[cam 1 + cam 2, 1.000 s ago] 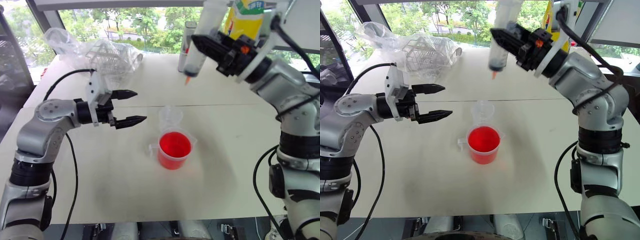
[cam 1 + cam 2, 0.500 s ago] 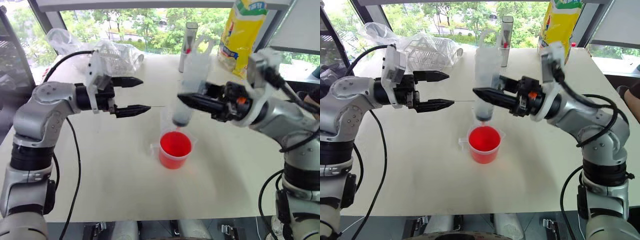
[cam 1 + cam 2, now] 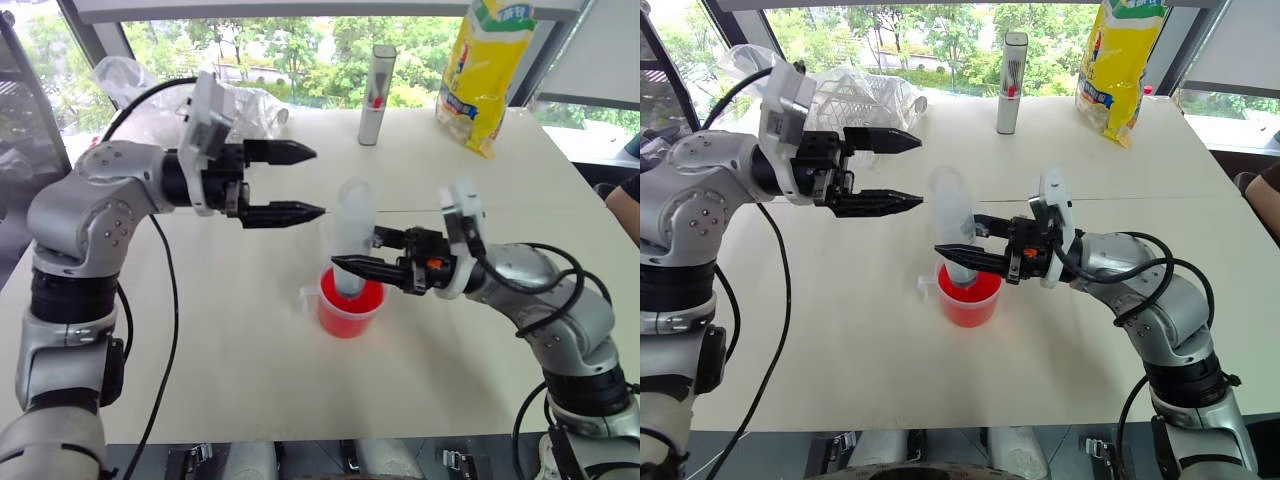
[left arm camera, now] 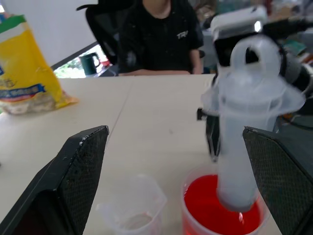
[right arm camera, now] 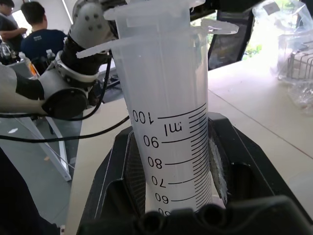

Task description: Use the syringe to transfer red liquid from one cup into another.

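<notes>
Right claw: the right gripper (image 3: 958, 249) is clenched on the syringe (image 3: 955, 228), which stands upright with its lower end in the red liquid (image 3: 970, 294).
Left claw: the left gripper (image 3: 305, 182) hangs released, just beside the plunger top.
Left wrist view: the smaller cup (image 4: 132, 205), apparently empty, beside the measuring cup (image 4: 195, 223).
Right wrist view: graduation marks on the barrel.

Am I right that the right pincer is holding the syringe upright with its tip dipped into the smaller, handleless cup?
Not quite: the right pincer does hold the syringe upright, but its tip is dipped into the larger measuring cup of red liquid. The left wrist view shows the small cup standing beside it.
</notes>
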Robot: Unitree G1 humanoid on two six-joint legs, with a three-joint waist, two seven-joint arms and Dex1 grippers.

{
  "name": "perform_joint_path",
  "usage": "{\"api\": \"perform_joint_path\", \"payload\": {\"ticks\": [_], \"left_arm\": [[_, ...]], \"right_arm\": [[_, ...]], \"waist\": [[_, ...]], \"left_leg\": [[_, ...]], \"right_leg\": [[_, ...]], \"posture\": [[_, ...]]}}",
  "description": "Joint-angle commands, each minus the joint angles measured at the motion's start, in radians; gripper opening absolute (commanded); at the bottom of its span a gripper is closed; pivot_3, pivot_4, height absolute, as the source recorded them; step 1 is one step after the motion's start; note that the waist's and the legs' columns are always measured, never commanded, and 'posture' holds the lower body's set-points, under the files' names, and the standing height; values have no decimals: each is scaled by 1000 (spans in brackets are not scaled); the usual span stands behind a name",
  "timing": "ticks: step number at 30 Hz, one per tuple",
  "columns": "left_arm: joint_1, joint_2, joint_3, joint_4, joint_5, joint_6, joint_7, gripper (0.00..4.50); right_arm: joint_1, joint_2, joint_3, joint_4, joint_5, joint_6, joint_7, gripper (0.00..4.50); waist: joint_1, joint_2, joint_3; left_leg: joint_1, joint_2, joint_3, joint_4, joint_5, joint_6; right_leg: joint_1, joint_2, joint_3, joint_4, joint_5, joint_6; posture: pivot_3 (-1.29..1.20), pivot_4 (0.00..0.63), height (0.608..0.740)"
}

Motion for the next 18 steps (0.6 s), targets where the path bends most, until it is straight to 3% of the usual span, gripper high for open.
{"api": "perform_joint_path", "payload": {"ticks": [1,17,18], "left_arm": [[-33,-11,-2,-44,-30,14,-2,4500],[-56,-70,-6,-82,-112,100,37,4500],[-55,-74,-7,-89,-122,112,46,4246]], "right_arm": [[1,12,6,-12,-40,-48,21,1382],[5,26,14,6,-89,-57,44,1382],[4,26,14,8,-92,-58,45,1382]], "waist": [[1,0,0],[2,0,0],[2,0,0]], "left_leg": [[0,0,0,0,0,0],[1,0,0,1,0,0],[1,0,0,1,0,0]], "right_leg": [[0,0,0,0,0,0],[1,0,0,0,0,0],[1,0,0,0,0,0]], "posture": [[0,150,740],[0,150,740],[0,150,740]]}}
